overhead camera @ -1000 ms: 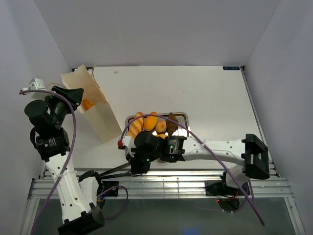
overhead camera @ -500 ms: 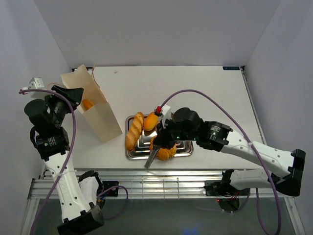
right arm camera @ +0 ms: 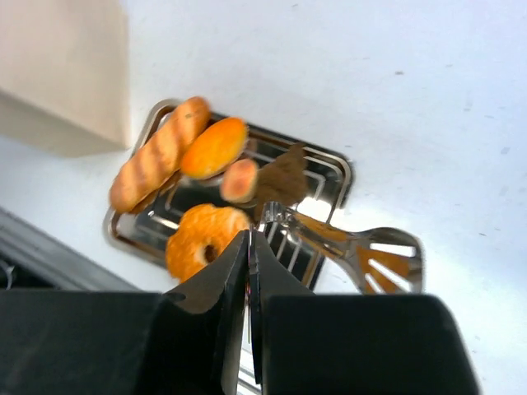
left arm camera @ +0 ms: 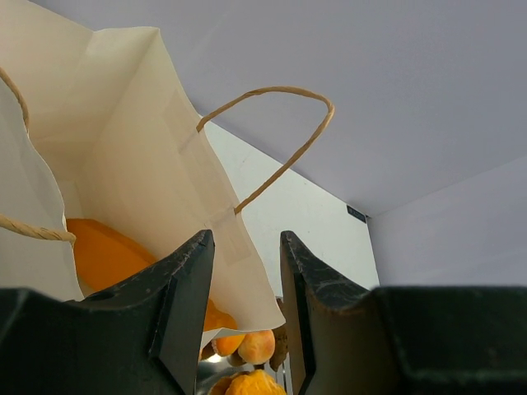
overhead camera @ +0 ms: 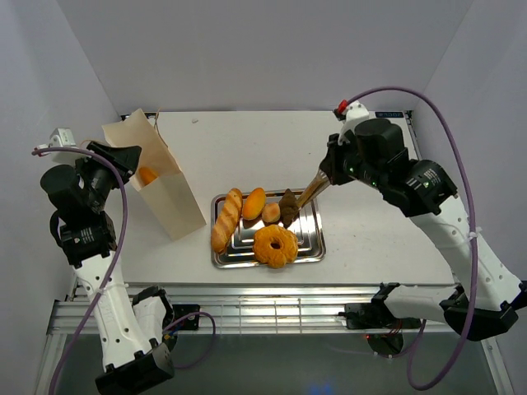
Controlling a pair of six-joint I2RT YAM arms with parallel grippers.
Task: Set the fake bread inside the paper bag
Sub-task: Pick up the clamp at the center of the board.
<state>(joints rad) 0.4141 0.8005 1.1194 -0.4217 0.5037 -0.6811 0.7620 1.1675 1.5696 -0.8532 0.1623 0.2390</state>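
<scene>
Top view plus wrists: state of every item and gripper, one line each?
paper bag: standing, open, one orange loaf inside
left gripper: fingers part open at the bag's mouth, nothing between them
right gripper: shut on the tongs
tongs: held aloft, no bread seen in them
steel tray: holds five pieces
baguette: on tray, left side
oval roll: on tray
small roll: on tray
dark pastry: on tray
ring doughnut: on tray, near edge
</scene>
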